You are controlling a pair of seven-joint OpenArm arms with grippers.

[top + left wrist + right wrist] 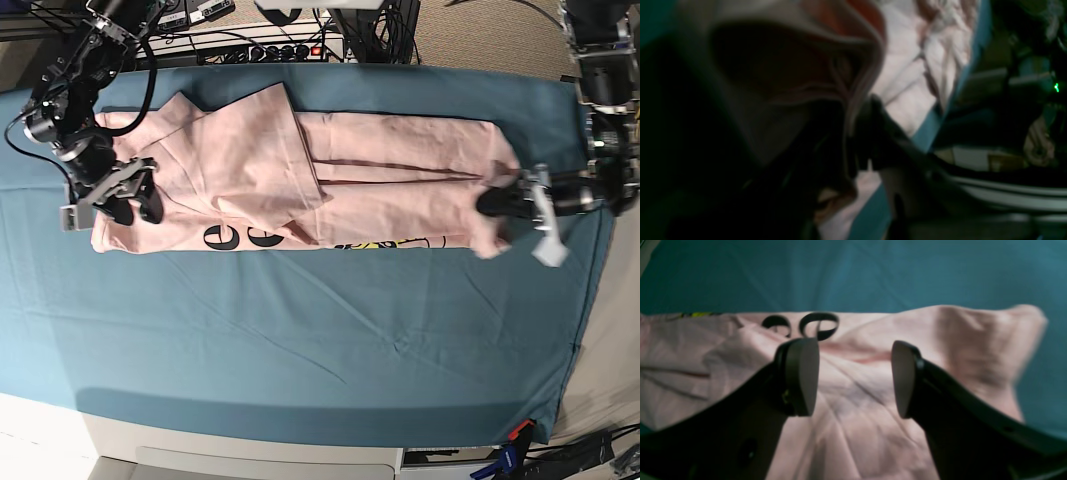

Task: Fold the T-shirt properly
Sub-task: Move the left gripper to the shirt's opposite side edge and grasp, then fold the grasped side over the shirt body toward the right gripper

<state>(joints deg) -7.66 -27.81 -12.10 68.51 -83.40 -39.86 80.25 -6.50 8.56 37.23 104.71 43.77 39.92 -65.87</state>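
Note:
The pale pink T-shirt (400, 170) lies lengthwise across the teal cloth, its left half folded over at an angle. Black lettering (250, 237) shows along its near edge. At the shirt's right end my left gripper (497, 204) pinches the hem; in the left wrist view bunched pink fabric (780, 66) loops close over the dark finger (880, 133). Above the shirt's left end my right gripper (133, 200) stands open. In the right wrist view its pads (803, 376) are wide apart over the T-shirt (853, 433), near the black lettering (818, 325).
The teal cloth (300, 340) covers the whole table. Cables and a power strip (260, 45) run behind the far edge. The table's right edge (592, 300) is just beyond my left gripper.

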